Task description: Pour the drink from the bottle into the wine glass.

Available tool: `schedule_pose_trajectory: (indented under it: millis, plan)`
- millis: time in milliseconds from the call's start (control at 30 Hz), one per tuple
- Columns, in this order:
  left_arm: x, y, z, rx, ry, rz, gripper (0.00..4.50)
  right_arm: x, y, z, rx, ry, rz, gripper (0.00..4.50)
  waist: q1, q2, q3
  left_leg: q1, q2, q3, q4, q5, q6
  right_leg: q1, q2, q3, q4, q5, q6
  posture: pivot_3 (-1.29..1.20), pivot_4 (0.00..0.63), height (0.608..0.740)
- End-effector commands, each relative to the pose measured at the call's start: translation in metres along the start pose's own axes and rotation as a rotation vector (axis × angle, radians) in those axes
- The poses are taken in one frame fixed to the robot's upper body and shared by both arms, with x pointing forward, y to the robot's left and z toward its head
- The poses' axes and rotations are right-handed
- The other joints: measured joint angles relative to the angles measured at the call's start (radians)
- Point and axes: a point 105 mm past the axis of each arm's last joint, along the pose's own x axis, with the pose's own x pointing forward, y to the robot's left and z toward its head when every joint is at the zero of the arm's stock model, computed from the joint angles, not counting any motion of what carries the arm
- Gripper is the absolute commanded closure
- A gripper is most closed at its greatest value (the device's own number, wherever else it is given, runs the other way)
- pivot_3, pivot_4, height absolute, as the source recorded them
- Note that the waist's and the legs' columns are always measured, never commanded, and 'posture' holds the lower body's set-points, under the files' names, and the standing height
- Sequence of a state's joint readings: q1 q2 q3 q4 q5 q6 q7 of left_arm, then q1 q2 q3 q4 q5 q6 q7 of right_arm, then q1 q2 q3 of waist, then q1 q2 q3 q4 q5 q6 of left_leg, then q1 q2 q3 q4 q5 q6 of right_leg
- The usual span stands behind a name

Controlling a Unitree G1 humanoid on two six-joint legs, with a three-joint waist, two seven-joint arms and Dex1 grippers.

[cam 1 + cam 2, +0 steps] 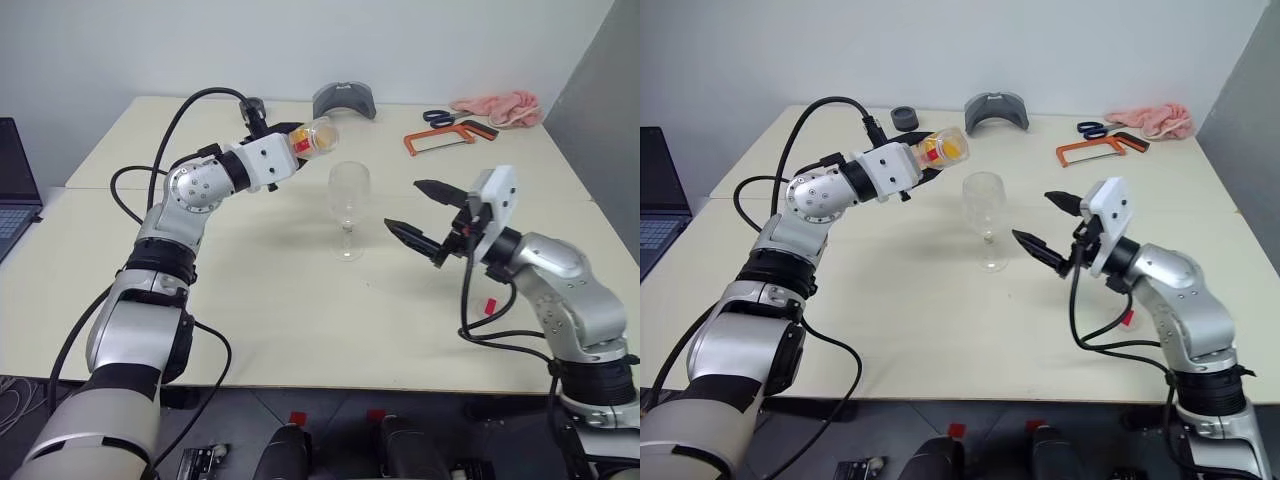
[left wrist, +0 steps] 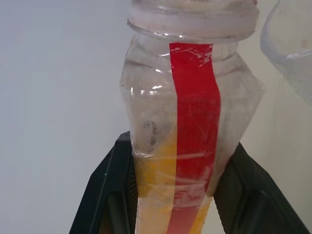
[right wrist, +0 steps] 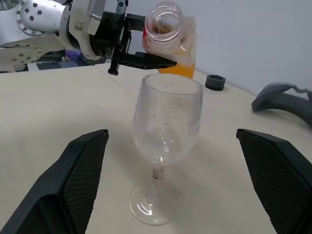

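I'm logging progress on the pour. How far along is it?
Done: the bottle is uncapped, lifted and tipped beside the glass, gripped by the left gripper. In hand: lining its mouth over the rim. Left: the drink hasn't poured; the glass looks empty. Right gripper waits open.

Cream table (image 1: 300, 330) (two pushed together) against white wall (image 1: 300, 40).

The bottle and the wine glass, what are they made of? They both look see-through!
The bottle looks like thin clear plastic: its wall is creased and a bit cloudy, with a glossy red strip stuck down it. The wine glass looks like clear glass or hard clear plastic: smooth, shiny, with a thin stem and a round foot. The pictures can't settle which.
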State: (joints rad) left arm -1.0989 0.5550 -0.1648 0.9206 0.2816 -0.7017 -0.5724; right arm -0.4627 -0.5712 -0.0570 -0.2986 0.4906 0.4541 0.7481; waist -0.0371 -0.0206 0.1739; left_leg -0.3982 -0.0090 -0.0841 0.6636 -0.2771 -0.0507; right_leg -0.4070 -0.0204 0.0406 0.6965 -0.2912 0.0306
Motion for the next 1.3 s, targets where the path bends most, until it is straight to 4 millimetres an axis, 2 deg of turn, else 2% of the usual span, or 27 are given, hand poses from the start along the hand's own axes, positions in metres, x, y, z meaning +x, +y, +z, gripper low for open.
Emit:
schedule_pose_trajectory:
  millis: [33,267,833,1300]
  plan:
    - [0.001,0.018,0.014,0.099,-0.049,0.039,2.82,-0.007,-0.006,0.022,-0.047,-0.05,0.05,0.0,-0.001,0.0,0.0,0.0,0.0,0.0,0.0,0.0,0.0,0.0,0.0,0.0,0.0,0.0,0.0,0.0,0.15,0.74]
    - [0.003,0.02,0.016,0.176,-0.058,0.041,2.82,-0.007,-0.017,0.021,-0.017,-0.02,0.081,0.0,-0.001,0.0,0.0,0.0,0.0,0.0,0.0,0.0,0.0,0.0,0.0,0.0,0.0,0.0,0.0,0.0,0.15,0.74]
    - [0.014,0.021,0.019,0.314,-0.039,0.064,2.82,0.005,0.007,0.015,0.034,-0.05,0.106,0.0,-0.001,0.0,0.0,0.0,0.0,0.0,0.0,0.0,0.0,0.0,0.0,0.0,0.001,0.0,0.0,0.0,0.15,0.74]
    - [0.019,0.024,0.024,0.416,-0.047,0.081,2.82,0.006,0.008,0.011,0.025,-0.041,0.068,0.0,-0.001,0.0,0.0,0.0,0.0,0.0,0.0,0.0,0.0,0.0,0.0,0.0,0.001,0.0,0.0,0.0,0.15,0.74]
